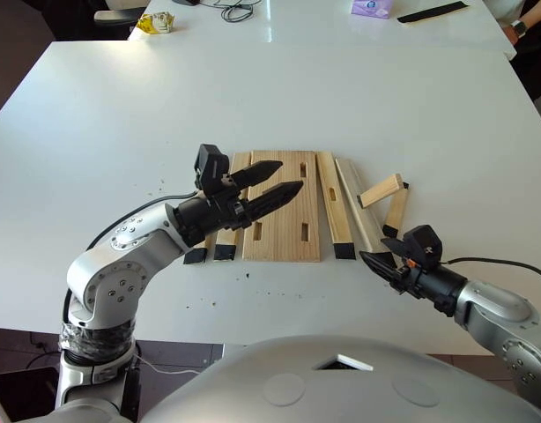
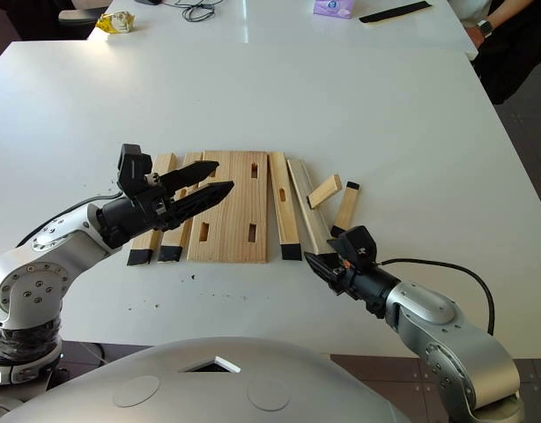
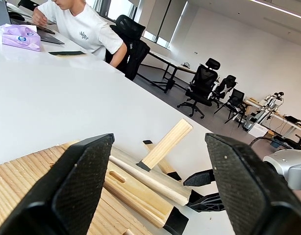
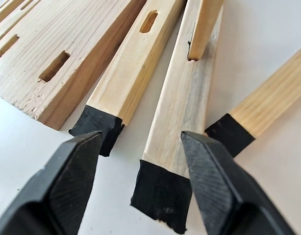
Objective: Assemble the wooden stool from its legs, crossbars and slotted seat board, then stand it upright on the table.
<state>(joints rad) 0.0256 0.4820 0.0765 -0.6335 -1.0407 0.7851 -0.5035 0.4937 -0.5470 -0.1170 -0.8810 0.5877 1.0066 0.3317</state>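
The slotted seat board [image 1: 284,207] lies flat mid-table. Two black-tipped legs [image 1: 225,236] lie along its left side, and two more [image 1: 334,207] along its right. A short crossbar [image 1: 381,189] rests with one end on the outer right leg [image 4: 180,112], and another black-tipped piece [image 1: 396,211] lies beside it. My left gripper [image 1: 289,175] hangs open high above the board, holding nothing. My right gripper [image 1: 374,262] is open low over the table, its fingertips on either side of the outer right leg's black end [image 4: 99,127].
The white table [image 1: 121,132] has wide free room behind and to both sides of the parts. At the far edge lie a yellow packet [image 1: 154,23], a cable [image 1: 240,11], a purple tissue pack [image 1: 372,8] and a black strip [image 1: 433,12]. The table's front edge runs close behind the right gripper.
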